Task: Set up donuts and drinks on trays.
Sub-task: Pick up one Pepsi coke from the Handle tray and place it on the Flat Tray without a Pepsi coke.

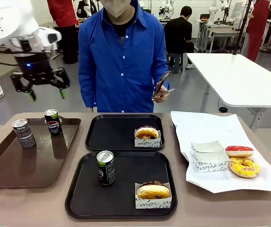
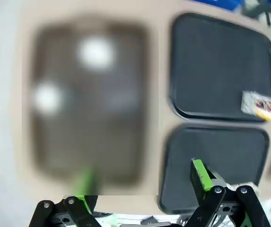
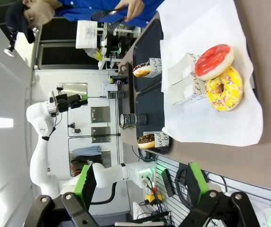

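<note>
Nearest, a matte black rectangular plastic tray (image 1: pixel 126 191) is lying at the table's near edge. A slim black-green can with a silver top (image 1: pixel 105 167) is standing upright on its left part. A chocolate-iced ring donut in a white paper sleeve with black cursive print (image 1: pixel 153 191) is sitting in its near right corner.

Just beyond, a second matte black tray (image 1: pixel 111 132) is carrying a dark-iced sleeved donut (image 1: pixel 146 135) at its right side.

To the left, a larger glossy brown tray (image 1: pixel 21 165) is holding two upright cans: a grey can (image 1: pixel 24 133) and, beyond it, a Pepsi-logo can (image 1: pixel 53 122).

To the right, a white sheet of paper (image 1: pixel 206 127) is lying under an empty printed paper sleeve (image 1: pixel 210 157), a red-iced donut (image 1: pixel 239 151) and a yellow sprinkled donut (image 1: pixel 243 166), the two donuts touching.

Above the brown tray's far end the left gripper (image 1: pixel 48 94) is hovering, its green-padded fingers spread wide and holding nothing. The right gripper (image 3: pixel 141 182) is hanging beside the table, its jaws likewise wide apart and empty.

At the far side a person in a blue shirt (image 1: pixel 121 61) is standing, a hand (image 1: pixel 161 97) gripping dark tongs (image 1: pixel 161 81).
</note>
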`<state>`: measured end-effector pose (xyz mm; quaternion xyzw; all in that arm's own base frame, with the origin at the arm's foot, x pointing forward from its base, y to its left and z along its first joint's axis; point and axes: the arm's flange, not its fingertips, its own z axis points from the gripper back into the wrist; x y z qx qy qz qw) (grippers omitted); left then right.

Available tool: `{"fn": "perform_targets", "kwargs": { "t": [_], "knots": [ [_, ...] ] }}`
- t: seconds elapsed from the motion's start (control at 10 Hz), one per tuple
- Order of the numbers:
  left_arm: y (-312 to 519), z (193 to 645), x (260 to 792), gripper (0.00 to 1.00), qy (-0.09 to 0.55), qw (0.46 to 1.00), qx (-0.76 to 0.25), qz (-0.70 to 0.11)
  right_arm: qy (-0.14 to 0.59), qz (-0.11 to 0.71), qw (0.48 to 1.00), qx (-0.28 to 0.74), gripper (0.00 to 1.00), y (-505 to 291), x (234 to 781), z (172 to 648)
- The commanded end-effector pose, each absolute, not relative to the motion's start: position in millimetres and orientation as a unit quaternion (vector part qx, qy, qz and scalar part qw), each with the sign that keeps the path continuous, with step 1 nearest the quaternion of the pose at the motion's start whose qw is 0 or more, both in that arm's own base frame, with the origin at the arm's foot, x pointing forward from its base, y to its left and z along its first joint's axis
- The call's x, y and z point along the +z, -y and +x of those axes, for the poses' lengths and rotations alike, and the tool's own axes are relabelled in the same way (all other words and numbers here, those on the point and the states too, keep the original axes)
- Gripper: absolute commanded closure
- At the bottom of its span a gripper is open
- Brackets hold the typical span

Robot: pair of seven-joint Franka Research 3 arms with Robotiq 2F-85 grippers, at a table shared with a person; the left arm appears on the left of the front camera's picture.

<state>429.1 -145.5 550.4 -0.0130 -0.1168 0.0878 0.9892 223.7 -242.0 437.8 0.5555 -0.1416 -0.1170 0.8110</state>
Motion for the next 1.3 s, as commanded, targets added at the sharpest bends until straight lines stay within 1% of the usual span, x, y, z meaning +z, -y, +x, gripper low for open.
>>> {"fn": "perform_targets", "kwargs": {
  "t": [0.0,0.1,0.3,0.4,0.5,0.6,0.7,1.2],
  "knots": [
    [124.9,443.5,537.7,0.0,0.112,0.984,0.135,0.012,0.149,0.563,0.805,-0.114,0.0,241.4,438.3,227.2],
    [98.2,443.3,531.8,0.0,0.108,0.984,0.141,0.016,0.149,0.563,0.805,-0.114,0.0,241.4,438.3,227.2],
    [41.1,430.2,508.1,0.0,0.087,0.982,0.169,-0.015,0.149,0.563,0.805,-0.114,0.0,241.4,438.3,227.2],
    [21.3,431.6,499.4,0.0,0.083,0.98,0.178,-0.026,0.149,0.563,0.805,-0.114,0.0,241.4,438.3,227.2],
    [7.8,437.4,495.2,0.0,0.089,0.975,0.203,-0.02,0.149,0.563,0.805,-0.114,0.0,241.4,438.3,227.2],
    [9.7,435.1,498.4,0.0,0.095,0.978,0.182,-0.041,0.149,0.563,0.805,-0.114,0.0,241.4,438.3,227.2],
    [15.3,436.4,496.5,0.0,0.075,0.978,0.194,-0.009,0.149,0.563,0.805,-0.114,0.0,241.4,438.3,227.2],
    [15.3,436.4,496.5,0.0,0.075,0.978,0.194,-0.009,0.149,0.563,0.805,-0.114,0.0,241.4,438.3,227.2]
  ]
}}
